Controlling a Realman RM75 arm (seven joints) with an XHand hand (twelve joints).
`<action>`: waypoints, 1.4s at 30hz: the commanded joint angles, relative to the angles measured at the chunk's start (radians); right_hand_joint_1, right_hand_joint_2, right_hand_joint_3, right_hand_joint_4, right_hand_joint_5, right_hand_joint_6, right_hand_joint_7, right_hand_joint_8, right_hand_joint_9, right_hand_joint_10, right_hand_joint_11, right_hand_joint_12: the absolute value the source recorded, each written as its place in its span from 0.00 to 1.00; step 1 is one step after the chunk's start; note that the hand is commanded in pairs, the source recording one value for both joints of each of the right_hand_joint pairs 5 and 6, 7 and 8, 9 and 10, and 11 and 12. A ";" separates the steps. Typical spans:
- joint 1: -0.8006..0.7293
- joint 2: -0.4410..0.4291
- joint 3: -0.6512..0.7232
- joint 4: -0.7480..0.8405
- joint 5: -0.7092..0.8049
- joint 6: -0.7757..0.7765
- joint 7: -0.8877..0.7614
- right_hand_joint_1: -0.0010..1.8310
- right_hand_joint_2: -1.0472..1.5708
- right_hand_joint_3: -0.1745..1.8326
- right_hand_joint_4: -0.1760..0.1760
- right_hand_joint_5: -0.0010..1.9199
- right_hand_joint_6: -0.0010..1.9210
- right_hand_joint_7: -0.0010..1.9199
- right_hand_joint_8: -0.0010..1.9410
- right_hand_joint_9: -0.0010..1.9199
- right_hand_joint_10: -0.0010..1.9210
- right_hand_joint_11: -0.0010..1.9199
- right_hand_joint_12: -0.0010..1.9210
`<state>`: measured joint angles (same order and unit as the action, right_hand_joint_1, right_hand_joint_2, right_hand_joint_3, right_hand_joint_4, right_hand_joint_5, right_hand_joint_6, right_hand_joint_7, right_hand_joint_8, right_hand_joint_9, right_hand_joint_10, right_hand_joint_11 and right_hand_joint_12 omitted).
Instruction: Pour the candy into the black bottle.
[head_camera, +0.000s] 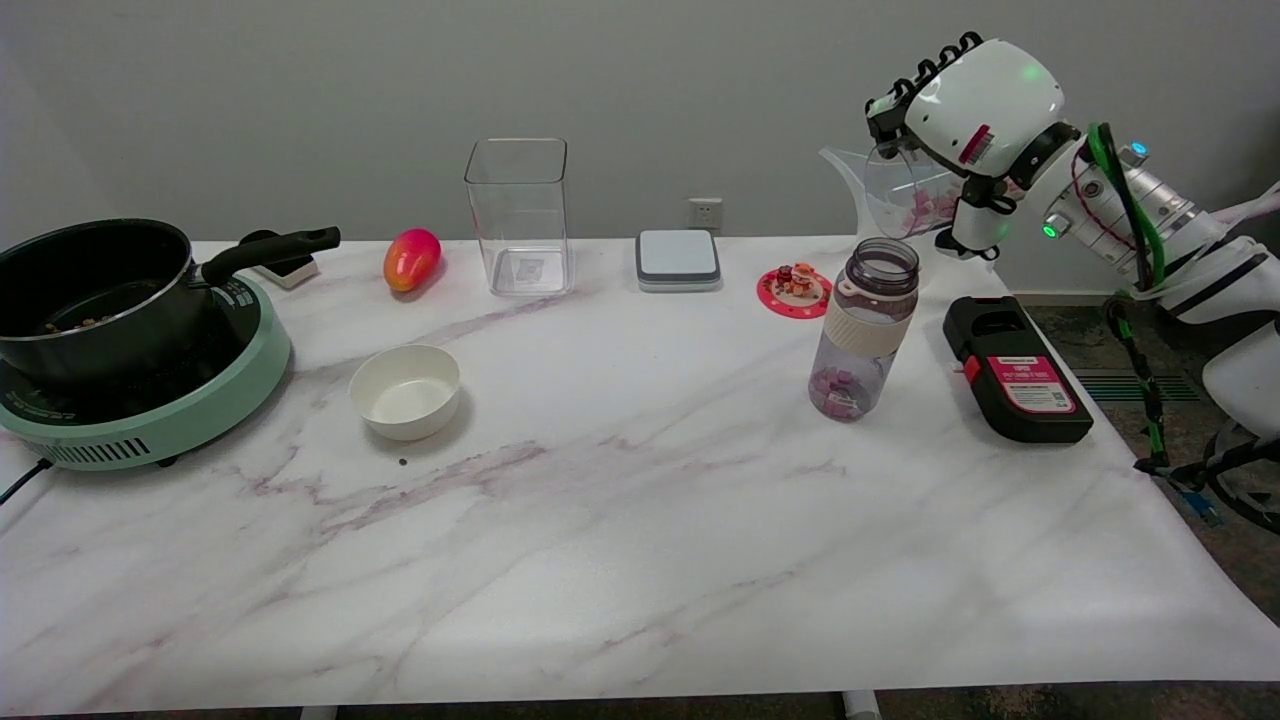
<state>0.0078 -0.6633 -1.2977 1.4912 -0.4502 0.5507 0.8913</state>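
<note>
Right hand (960, 110) grips a clear pitcher (895, 195), raised and tilted above the far right of the table (600, 560), spout pointing left. Pink candy (925, 212) sits low in the pitcher; more candy (842, 392) already lies at the bottom of the bottle (865, 330). The bottle, dark-tinted and translucent with a pale band and a narrow open mouth, stands upright just left of a black device (1015, 368). Risk: the spout appears offset above and behind the narrow mouth, so further tilting could scatter candy onto the table; a knock from the pitcher could topple the bottle.
</note>
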 joint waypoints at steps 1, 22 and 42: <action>-0.004 0.000 0.023 -0.011 -0.050 0.032 0.000 0.80 0.54 0.60 0.50 0.79 0.79 0.77 0.77 0.75 0.75 0.64 0.64; -0.007 0.000 0.021 -0.030 -0.100 0.044 -0.003 0.79 0.58 0.55 0.50 0.83 0.83 0.78 0.78 0.76 0.76 0.65 0.65; -0.007 0.000 0.025 -0.030 -0.134 0.032 0.002 0.79 0.60 0.54 0.50 0.83 0.83 0.79 0.78 0.76 0.76 0.65 0.65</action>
<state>0.0015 -0.6633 -1.2777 1.4636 -0.5611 0.5862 0.8911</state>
